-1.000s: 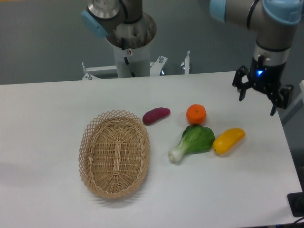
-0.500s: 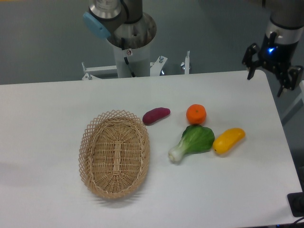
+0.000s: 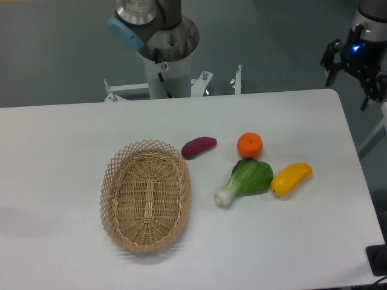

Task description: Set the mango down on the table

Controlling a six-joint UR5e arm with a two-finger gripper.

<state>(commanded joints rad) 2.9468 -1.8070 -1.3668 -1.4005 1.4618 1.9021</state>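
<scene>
my pincer [image 3: 347, 86] up at far right, past tabletop [image 3: 60, 181] corner, fingers spread apart, nothing between them. mango [image 3: 291, 179] lying on tabletop, right side, tilted, clear of my pincer and well apart from it. bok choy [image 3: 245, 181] just left of mango, leaf end nearly touching it. orange [image 3: 250, 145] beyond bok choy, farther back. purple sweet potato [image 3: 198, 147] left of orange. wicker basket [image 3: 146, 196] left of centre, nearer edge, nothing inside. arm base [image 3: 164, 57] at far edge, behind tabletop.
</scene>
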